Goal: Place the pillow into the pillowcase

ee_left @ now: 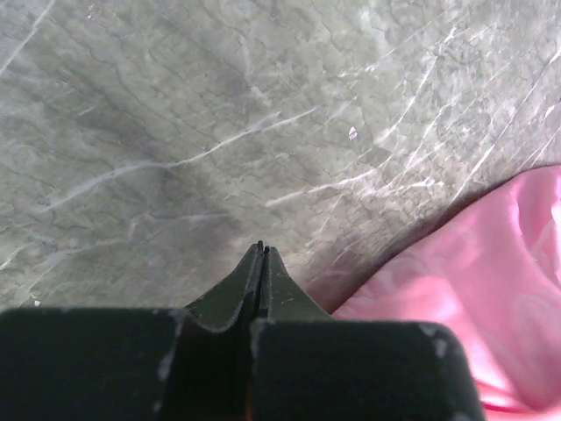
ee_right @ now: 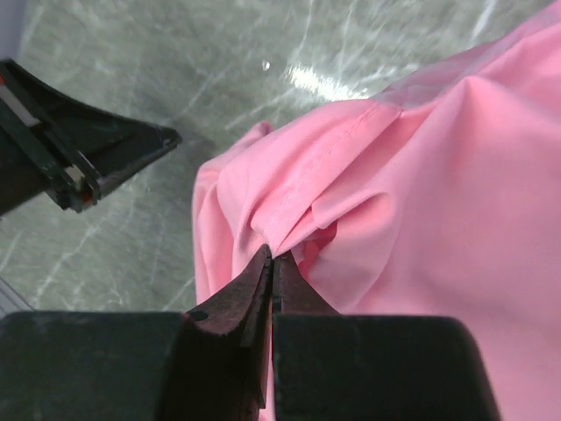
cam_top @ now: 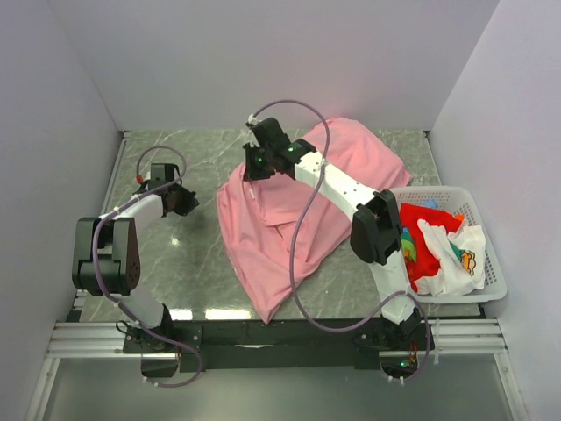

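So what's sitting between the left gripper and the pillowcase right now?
Nothing: only bare marble table lies between the shut left gripper and the pillowcase edge, as the top and left wrist views show.

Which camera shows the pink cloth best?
The top external view: nearly the whole pillowcase shows. The right wrist view shows only a folded hem up close; the left wrist view just an edge.

Lab booth, white walls [cam_top: 263, 61], marble table [cam_top: 193, 254]
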`<state>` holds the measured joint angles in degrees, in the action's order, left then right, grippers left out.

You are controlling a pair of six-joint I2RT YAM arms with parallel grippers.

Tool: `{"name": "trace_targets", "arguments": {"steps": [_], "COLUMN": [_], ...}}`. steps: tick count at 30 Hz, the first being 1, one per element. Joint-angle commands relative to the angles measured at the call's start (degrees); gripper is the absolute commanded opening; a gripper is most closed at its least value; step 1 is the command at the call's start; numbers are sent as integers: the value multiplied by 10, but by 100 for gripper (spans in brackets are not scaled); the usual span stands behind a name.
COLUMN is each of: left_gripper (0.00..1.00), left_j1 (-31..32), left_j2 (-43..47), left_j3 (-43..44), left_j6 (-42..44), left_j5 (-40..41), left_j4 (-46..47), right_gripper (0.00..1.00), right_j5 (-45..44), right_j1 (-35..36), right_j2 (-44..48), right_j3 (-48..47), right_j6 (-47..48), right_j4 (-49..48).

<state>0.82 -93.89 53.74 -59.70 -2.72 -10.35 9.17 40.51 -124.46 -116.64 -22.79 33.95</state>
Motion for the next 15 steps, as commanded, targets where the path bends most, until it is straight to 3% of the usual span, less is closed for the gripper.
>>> {"name": "trace_targets", "arguments": {"steps": [1,3,4,5,8,15], "left_gripper": [5,32,56,64,73,69], "left_j1": [-3,-3,-3,-3,0,23], "left_j2": [20,21,17,14,13,-16], "left_j3": [5,-8,-13,-14,-28,-48], "left_j6": [-1,-2,-1,0,-4,-23], "left_j5": [-22,-51,-88,-106,-136,-170], "left_j4": [14,45,60,71,108,185], "right_gripper": [0,0,0,0,0,0], "right_j5": [16,9,1,-27,-77,-119], "right_j1": [-11,-11,-12,-11,-18,-47], "right_j2": [13,18,20,25,40,44], "right_j3": [-32,-22,-15,0,60,151], "right_j6": [10,13,16,16,17,17], "right_j4": [30,28,28,30,37,11]}}
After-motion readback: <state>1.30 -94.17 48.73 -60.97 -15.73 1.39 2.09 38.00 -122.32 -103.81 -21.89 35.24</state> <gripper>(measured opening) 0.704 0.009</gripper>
